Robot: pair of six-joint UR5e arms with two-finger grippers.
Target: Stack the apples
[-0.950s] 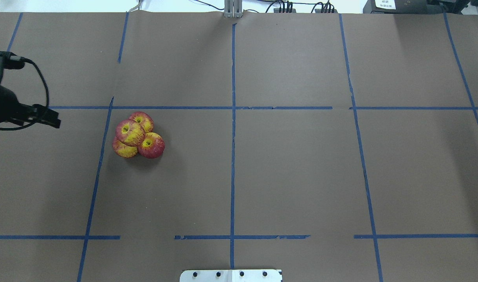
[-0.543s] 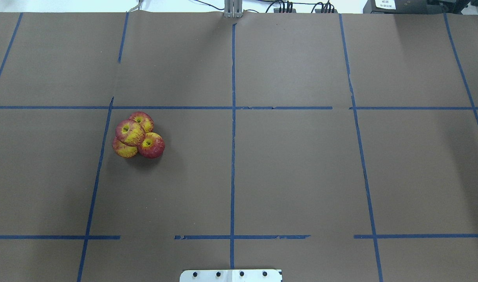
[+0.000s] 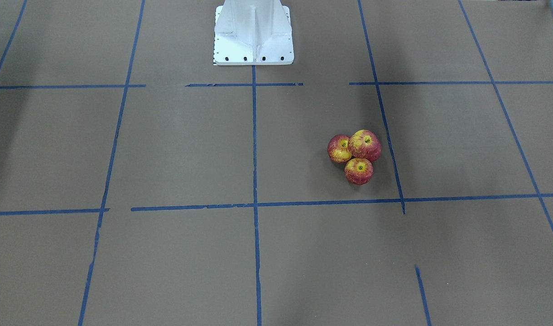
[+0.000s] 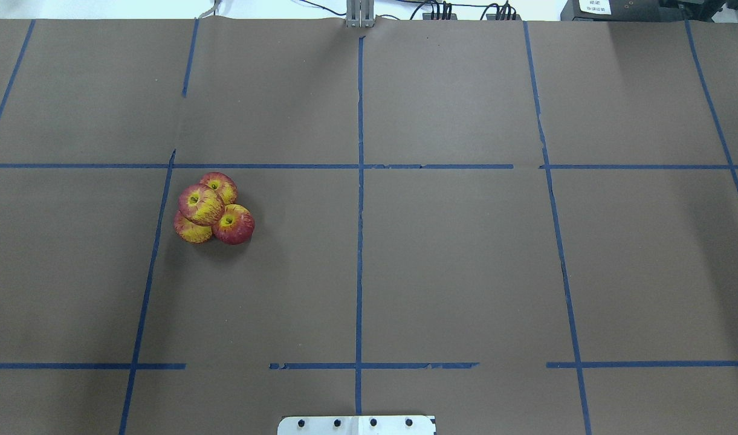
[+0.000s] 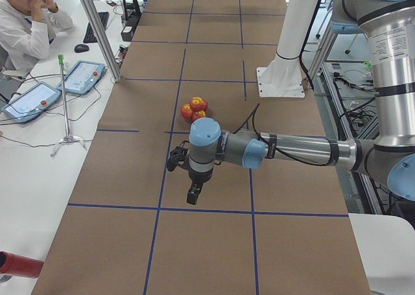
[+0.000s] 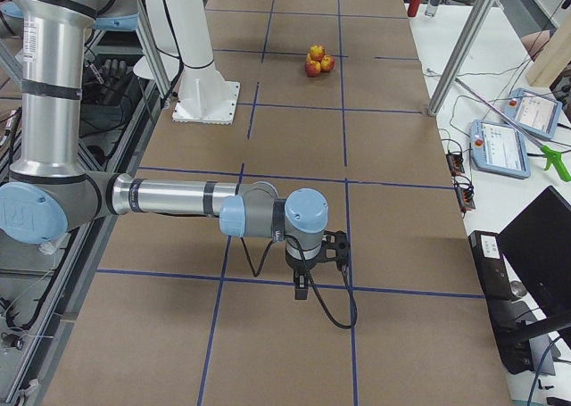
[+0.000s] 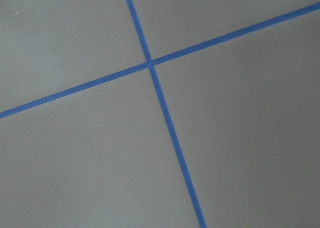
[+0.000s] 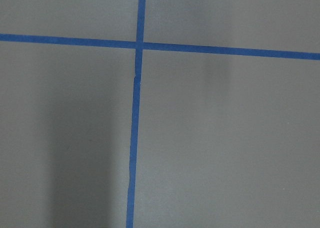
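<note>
Tape lines (image 7: 150, 63) in blue cross close by the left claw (image 5: 193, 195), which hangs high over the brown worktop (image 4: 453, 260), pointing down. It is parted. The right claw (image 6: 302, 287) hangs the same way at the other end, equally parted. Beyond the left claw, toward the worktop's middle, the apples (image 4: 213, 209) sit bunched: three touch one another on the surface, and the top apple (image 4: 200, 203) rests on them. The pile lies well apart from the right claw.
</note>
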